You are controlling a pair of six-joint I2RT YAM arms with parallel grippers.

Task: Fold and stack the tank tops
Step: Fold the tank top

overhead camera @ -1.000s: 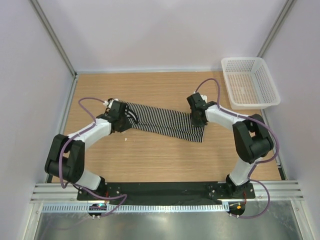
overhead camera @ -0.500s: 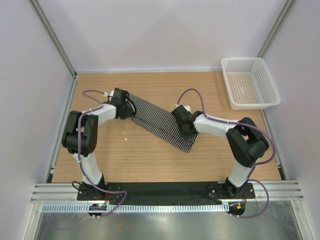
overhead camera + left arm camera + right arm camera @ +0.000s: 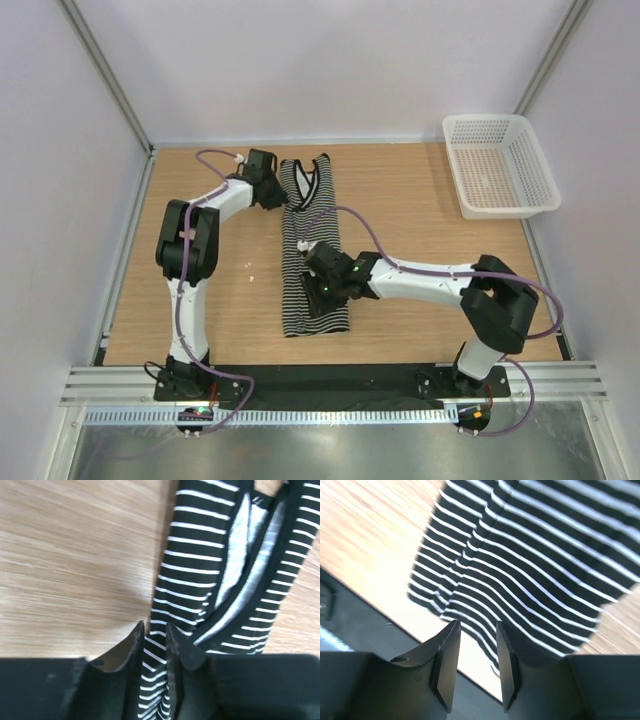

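Observation:
One striped tank top [image 3: 300,250] lies on the wooden table as a long narrow strip, its neck and straps at the far end and its hem near the front edge. My left gripper [image 3: 272,192] is at the far left corner, slightly open at the left edge of the tank top [image 3: 195,555], with nothing pinched between the fingertips of the gripper [image 3: 154,626]. My right gripper [image 3: 322,290] hovers over the lower part near the hem. In the right wrist view this gripper [image 3: 477,625] has its jaws apart and empty, with the tank top [image 3: 535,560] lying flat beneath.
A white mesh basket [image 3: 498,165] stands at the far right corner. A small white scrap [image 3: 250,263] lies left of the tank top. The black base rail [image 3: 320,380] runs along the near edge, close to the hem. Purple cables loop over both arms.
The tank top has swung from a left-right diagonal to lying front to back. My left gripper moved toward the far edge and my right gripper moved left and toward the near edge.

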